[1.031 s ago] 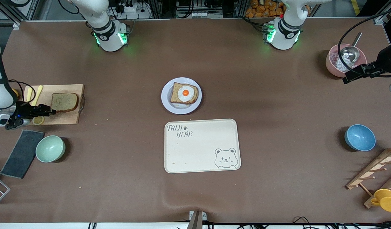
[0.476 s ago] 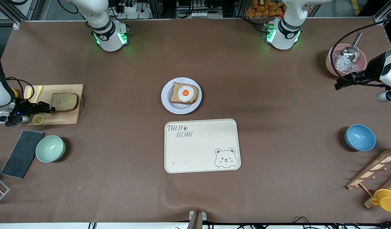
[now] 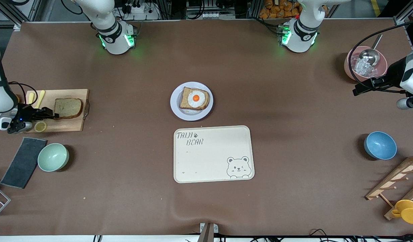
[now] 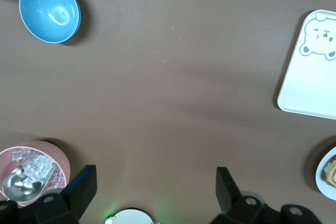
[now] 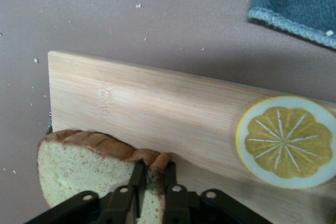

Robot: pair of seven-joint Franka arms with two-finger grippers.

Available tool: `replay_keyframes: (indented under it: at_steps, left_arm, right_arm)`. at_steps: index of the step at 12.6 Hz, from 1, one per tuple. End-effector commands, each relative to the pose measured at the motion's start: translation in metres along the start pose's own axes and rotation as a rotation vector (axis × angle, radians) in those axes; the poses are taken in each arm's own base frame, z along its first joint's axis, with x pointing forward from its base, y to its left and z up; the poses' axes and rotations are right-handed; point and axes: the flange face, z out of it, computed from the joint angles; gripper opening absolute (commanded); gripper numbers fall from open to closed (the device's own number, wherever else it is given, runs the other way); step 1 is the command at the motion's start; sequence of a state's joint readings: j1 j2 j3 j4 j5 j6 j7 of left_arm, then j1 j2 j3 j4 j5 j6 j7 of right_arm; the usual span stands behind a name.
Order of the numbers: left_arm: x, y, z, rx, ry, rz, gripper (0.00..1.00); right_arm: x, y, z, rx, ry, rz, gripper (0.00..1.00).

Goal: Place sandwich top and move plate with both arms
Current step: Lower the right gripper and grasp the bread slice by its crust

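Right gripper (image 5: 152, 174) newly pinching sandwich top (image 5: 89, 169)

My desk (image 3: 126, 188) wears a brown cover; near its middle lies a cream tray (image 3: 213, 154) printed with a bear, closer to the front edge than to the edge where my bases stand; at the right arm's end a wooden cutting board (image 3: 63, 124) carries a lemon slice (image 3: 40, 126) and pale yellow sticks (image 3: 39, 98); nearer the front edge from it sit a dark grey cloth (image 3: 23, 162) and a mint-green bowl (image 3: 53, 157) just beside each other; at the left arm's end a pink bowl (image 3: 350, 67) holds ice and a metal scoop (image 3: 370, 55); a blue bowl (image 3: 380, 145) sits nearer the front edge; toward that front corner stands a wooden rack (image 3: 394, 183) with a yellow cup (image 3: 407, 211).
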State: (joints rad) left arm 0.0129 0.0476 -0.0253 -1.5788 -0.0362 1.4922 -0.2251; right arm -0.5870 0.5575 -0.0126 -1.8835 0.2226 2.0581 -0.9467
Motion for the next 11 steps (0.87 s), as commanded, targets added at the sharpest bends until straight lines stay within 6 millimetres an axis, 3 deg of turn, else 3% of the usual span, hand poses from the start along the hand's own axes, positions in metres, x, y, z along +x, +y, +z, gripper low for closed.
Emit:
replay_keyframes:
  at_steps: [1,4,6,8,11]
  left_arm:
    - [0.002,-0.002,-0.001,-0.021,0.001,0.006,1.00]
    - [0.002,-0.003,-0.002,-0.022,0.006,0.004,1.00]
    - [0.002,-0.003,-0.002,-0.022,0.006,0.004,1.00]
    - [0.001,-0.005,-0.005,-0.030,0.011,0.002,1.00]
    - [0.001,-0.004,-0.007,-0.039,0.013,0.003,1.00]
  right_arm:
    - [-0.005,-0.003,-0.001,0.007,0.024,-0.020,0.00]
    - [0.006,-0.011,-0.015,0.015,0.022,-0.029,0.00]
    - [0.028,-0.028,-0.045,0.061,-0.014,0.001,0.00]
    - [0.054,-0.055,-0.071,0.088,-0.056,0.035,0.00]
    - [0.090,-0.114,-0.073,0.153,-0.078,0.050,0.00]
